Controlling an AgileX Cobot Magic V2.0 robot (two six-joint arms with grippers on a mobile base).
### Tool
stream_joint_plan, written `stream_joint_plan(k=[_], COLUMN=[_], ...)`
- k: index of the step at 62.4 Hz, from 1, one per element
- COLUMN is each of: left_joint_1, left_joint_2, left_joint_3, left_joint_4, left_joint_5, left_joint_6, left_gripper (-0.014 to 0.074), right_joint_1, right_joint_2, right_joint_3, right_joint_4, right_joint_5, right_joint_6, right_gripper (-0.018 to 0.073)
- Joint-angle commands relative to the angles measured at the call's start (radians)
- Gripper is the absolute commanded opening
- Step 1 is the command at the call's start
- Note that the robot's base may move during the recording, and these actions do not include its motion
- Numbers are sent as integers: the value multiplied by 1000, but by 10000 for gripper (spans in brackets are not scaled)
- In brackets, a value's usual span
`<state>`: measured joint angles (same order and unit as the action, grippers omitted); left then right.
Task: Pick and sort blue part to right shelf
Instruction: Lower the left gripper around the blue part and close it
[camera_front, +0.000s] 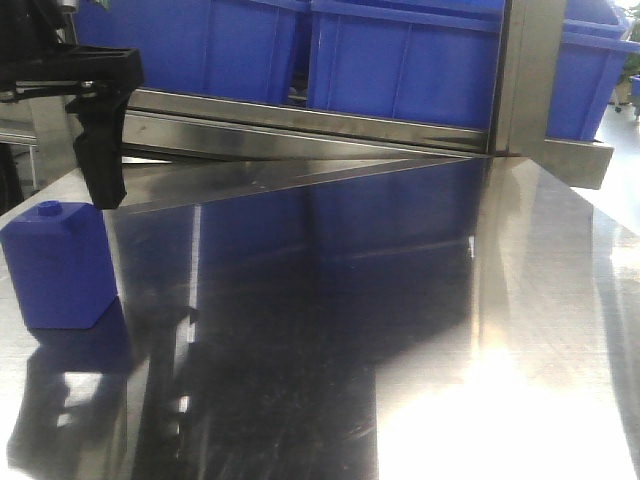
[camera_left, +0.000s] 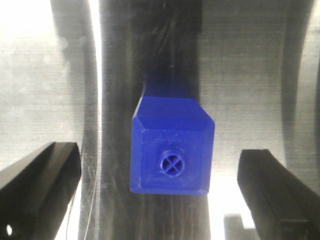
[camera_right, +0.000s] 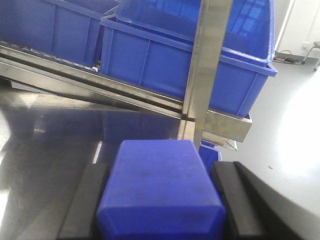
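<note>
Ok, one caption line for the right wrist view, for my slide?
Right gripper holds the blue part, facing the right shelf and its blue bins.

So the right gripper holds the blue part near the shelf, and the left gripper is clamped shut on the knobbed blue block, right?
Not quite. The left gripper is open: the left wrist view shows its fingers standing clear of the knobbed blue block on both sides. The right gripper does hold the blue part near the shelf.
</note>
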<state>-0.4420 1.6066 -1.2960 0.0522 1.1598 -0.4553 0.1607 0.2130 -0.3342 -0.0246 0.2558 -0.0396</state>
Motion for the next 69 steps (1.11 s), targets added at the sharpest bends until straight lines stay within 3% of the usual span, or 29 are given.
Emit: stream_joint_plan(k=[1, 11, 69], left_joint_1=[-6, -6, 24], left_joint_2=[-19, 18, 102], left_joint_3=[-33, -33, -31], left_joint_4=[-20, -61, -52], left_joint_5=[-4, 0, 6], left_joint_6=[7, 7, 7], left_gripper=[661, 661, 643], right_joint_1=[-5, -5, -5], right_joint_2=[8, 8, 8], right_joint_3=[-28, -28, -28], right_joint_4=[-9, -9, -9], right_joint_5=[-96, -96, -96], right_joint_6=[-8, -8, -8], right_gripper=[343, 343, 343])
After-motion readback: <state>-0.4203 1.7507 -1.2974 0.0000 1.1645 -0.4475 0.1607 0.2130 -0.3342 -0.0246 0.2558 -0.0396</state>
